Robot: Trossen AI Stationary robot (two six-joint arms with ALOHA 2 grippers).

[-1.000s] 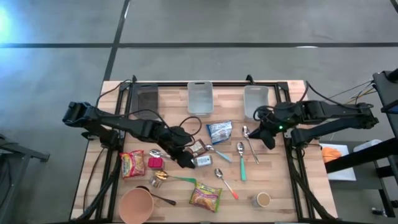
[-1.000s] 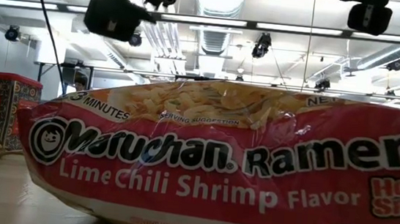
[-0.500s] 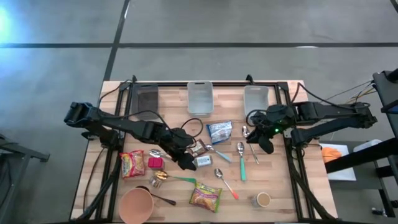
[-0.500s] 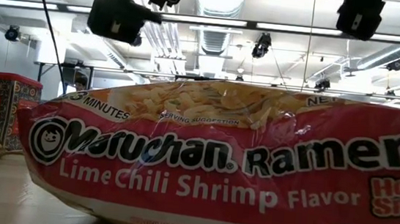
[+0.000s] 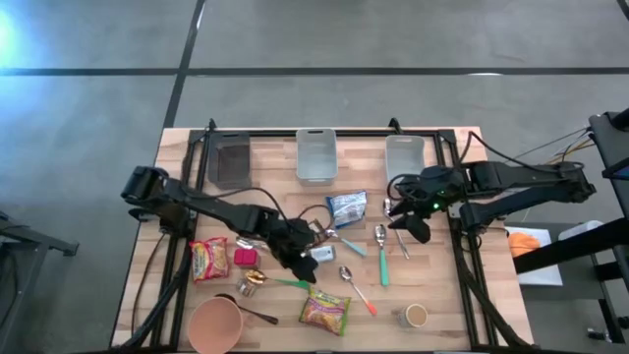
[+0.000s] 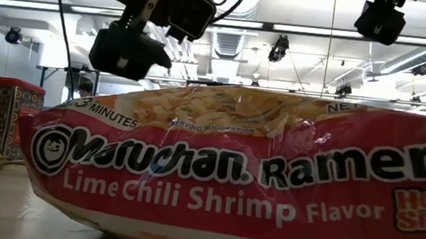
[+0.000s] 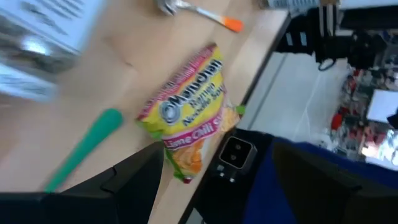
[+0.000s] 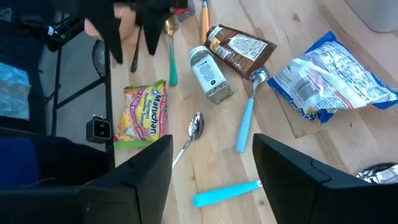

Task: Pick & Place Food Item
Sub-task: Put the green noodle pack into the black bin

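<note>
Ramen in a red packet (image 5: 208, 259) lies flat near the table's left edge, with a small red paprika tin (image 5: 246, 258) just beside it and a pink bowl (image 5: 214, 324) nearer the front edge. A gold spoon (image 5: 254, 279) with a green handle lies between them and the middle.

The left gripper (image 5: 300, 265) hangs over the middle of the table, above the green-handled spoon, its fingers spread with nothing between them. A spice jar (image 5: 322, 254) lies on its side just beside it, and a brown packet (image 5: 313, 234) sits a little farther back. A yellow ramen packet (image 5: 324, 311) rests toward the front edge, apart from the gripper. A blue packet (image 5: 347, 207) lies behind the middle, and a teal-handled spoon (image 5: 381, 254) is to its right.

The right gripper (image 5: 403, 218) hovers right of the blue packet, over some metal spoons, fingers apart and holding nothing. A small cup (image 5: 416, 315) stands at the front right.
</note>
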